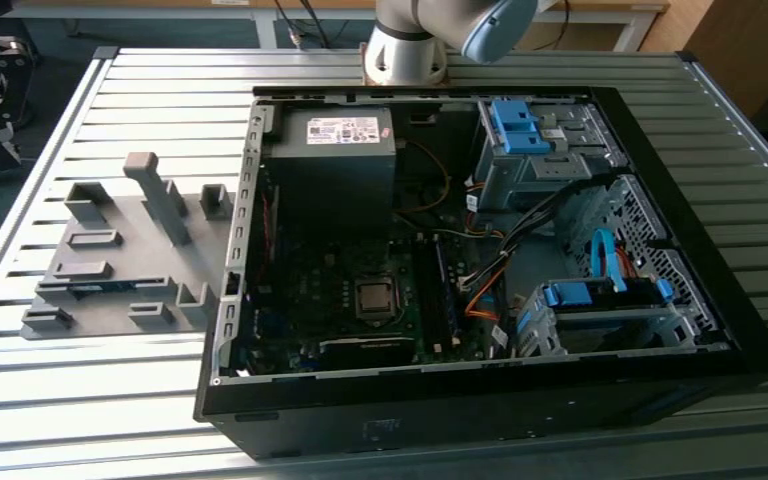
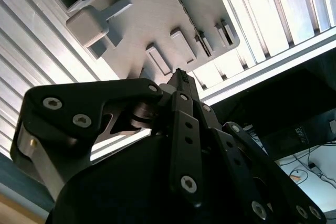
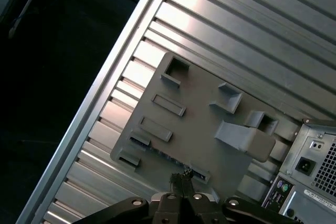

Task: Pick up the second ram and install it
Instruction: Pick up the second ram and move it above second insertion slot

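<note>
The second ram (image 1: 107, 285) is a thin blue-green strip standing on edge in a long slot of the grey holder plate (image 1: 117, 250), on the exterior view's left of the open computer case (image 1: 491, 260). In the first wrist view the ram (image 3: 167, 156) shows as a dark line along the plate's near edge. My gripper (image 3: 181, 178) hangs well above that slot with its fingers pressed together and nothing between them. In the second wrist view the gripper (image 2: 180, 77) points at the same plate (image 2: 152, 19).
The motherboard (image 1: 357, 300) with its memory slots (image 1: 443, 290) lies inside the case, between the power supply (image 1: 337, 135) and blue drive cages (image 1: 598, 300). Grey blocks (image 1: 157, 190) rise from the holder plate. The slatted metal table (image 1: 77, 390) ends close beside the plate.
</note>
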Controlling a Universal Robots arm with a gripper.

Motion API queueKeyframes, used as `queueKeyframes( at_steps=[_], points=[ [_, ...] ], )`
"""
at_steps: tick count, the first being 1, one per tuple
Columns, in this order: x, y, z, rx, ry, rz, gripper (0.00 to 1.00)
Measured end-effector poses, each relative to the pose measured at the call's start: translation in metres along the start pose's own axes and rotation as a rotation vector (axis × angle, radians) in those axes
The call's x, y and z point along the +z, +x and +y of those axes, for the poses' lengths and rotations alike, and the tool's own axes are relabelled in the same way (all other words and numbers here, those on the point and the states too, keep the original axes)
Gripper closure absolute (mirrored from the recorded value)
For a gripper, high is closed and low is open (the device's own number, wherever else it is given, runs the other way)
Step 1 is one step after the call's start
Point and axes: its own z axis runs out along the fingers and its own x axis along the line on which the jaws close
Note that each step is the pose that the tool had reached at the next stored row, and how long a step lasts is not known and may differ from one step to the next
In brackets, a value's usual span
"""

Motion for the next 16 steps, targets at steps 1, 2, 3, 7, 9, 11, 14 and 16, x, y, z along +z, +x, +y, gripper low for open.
queueKeyframes(
  at_steps=[1, 2, 3, 7, 9, 11, 14, 16],
  points=[
    [0.0000, 0.0000, 0.0000, 0.000, 0.0000, 0.0000, 0.89],
    [0.0000, 0.0000, 0.0000, 0.000, 0.0000, 0.0000, 0.89],
    [0.0000, 0.0000, 0.0000, -0.001, 0.0000, 0.0001, 0.89],
    [0.0000, 0.0000, 0.0000, -0.032, -0.0007, 0.0013, 0.89],
    [0.0000, 0.0000, 0.0000, -0.060, -0.0012, 0.0023, 0.89],
    [0.0000, 0.0000, 0.0000, -0.090, -0.0018, 0.0036, 0.89],
    [0.0000, 0.0000, 0.0000, -0.133, -0.0027, 0.0053, 0.89],
    [0.0000, 0.0000, 0.0000, -0.162, -0.0032, 0.0065, 0.89]
  ],
)
